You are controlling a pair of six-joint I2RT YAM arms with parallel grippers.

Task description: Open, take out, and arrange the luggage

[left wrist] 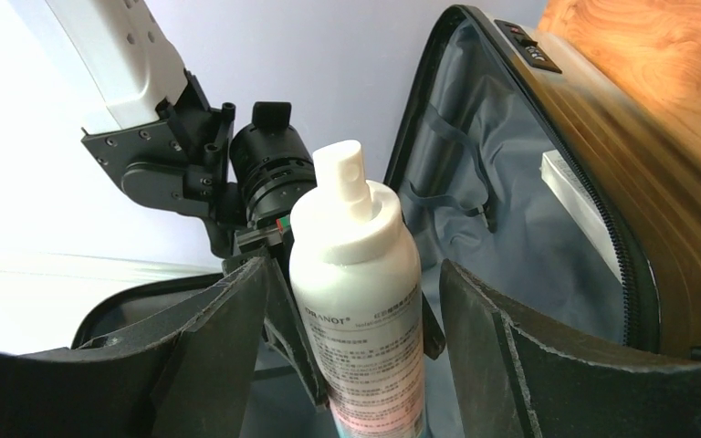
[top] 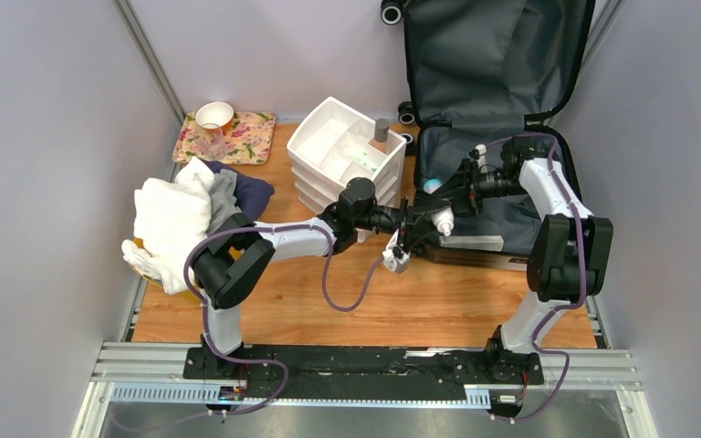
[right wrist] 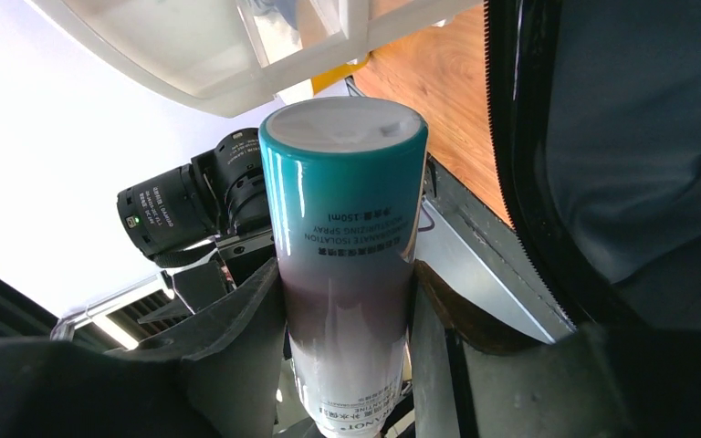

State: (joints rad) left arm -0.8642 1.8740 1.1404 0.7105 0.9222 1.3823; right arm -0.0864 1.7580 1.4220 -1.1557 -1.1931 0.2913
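The right hand (right wrist: 345, 272) grips a spray bottle (right wrist: 342, 173) by its body, both fingers pressed against it. The left hand (left wrist: 351, 278) brackets the nozzle end with its jaws apart, one finger clear of the bottle. The luggage (top: 502, 64) sits open on the bench (top: 374, 301), lid raised, and the hands meet over its left rim. This looks like a handover. The left hand should close firmly before the right lets go, then carry the bottle to the white organizer (top: 342, 151) just left of the luggage.
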